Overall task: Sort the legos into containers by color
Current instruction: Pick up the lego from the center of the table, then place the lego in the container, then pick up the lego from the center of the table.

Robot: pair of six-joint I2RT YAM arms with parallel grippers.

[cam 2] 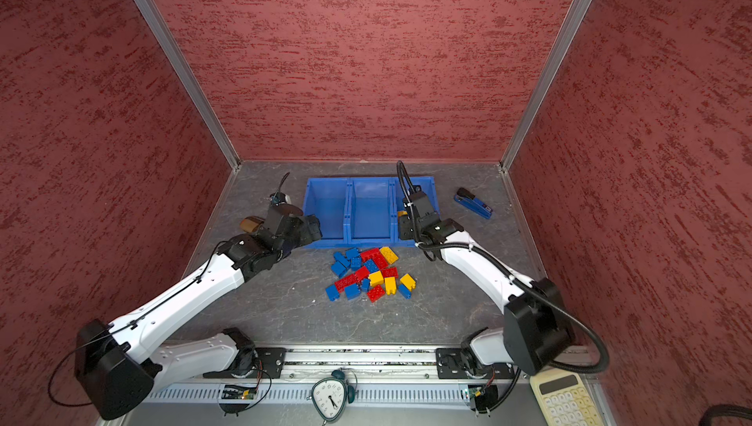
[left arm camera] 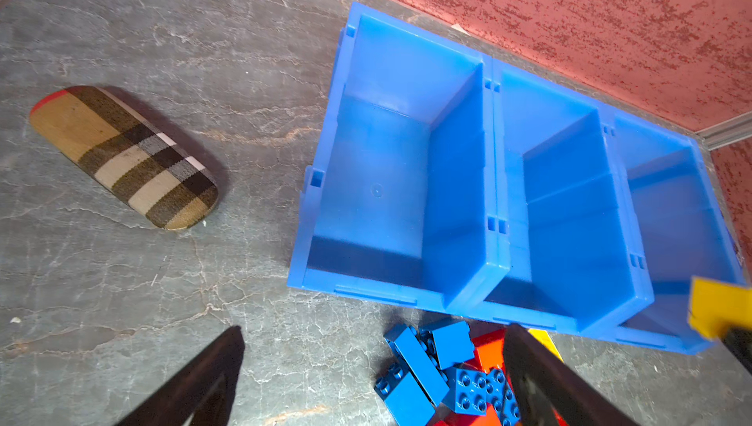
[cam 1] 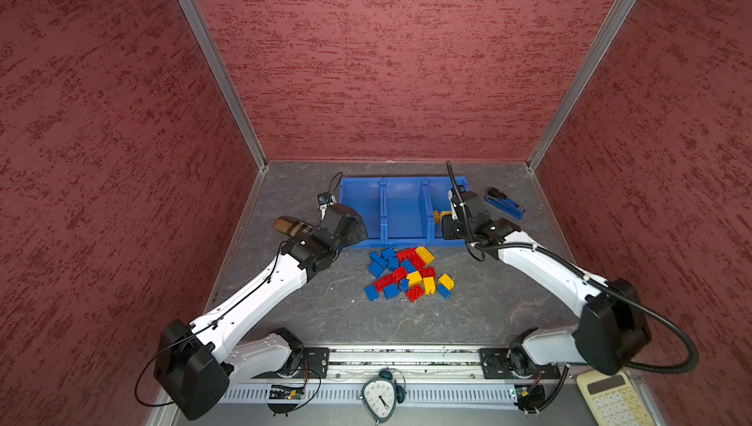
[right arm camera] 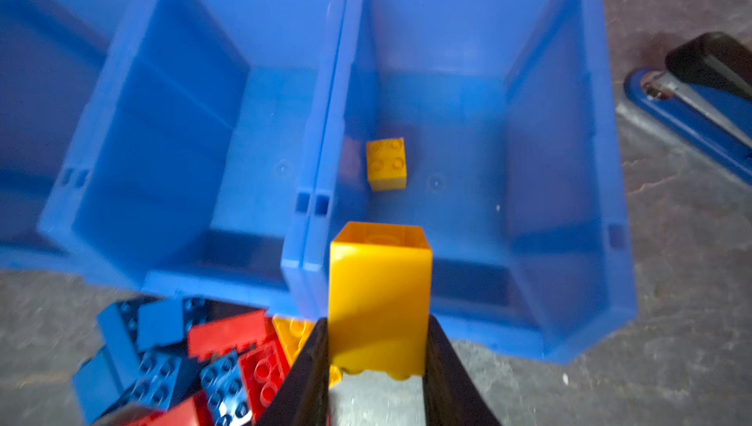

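yellow brick (right arm camera: 380, 281) sits pinched between the narrow jaws of my right tool (right arm camera: 376, 324), over the near wall of the bin at the 3 o'clock end of the containers (cam 1: 382, 208). on that bin's floor i see a second yellow brick (right arm camera: 386, 163), studs up. my left tool (left arm camera: 374, 330) stands wide with nothing in it, by the row's 7 o'clock corner. the other legos (cam 1: 407, 273) lie heaped on the bench (cam 1: 309, 314) at 6 o'clock of the row. a stapler (cam 1: 503, 203) lies at 3 o'clock of the row, a plaid case (left arm camera: 122, 155) at 9 o'clock.
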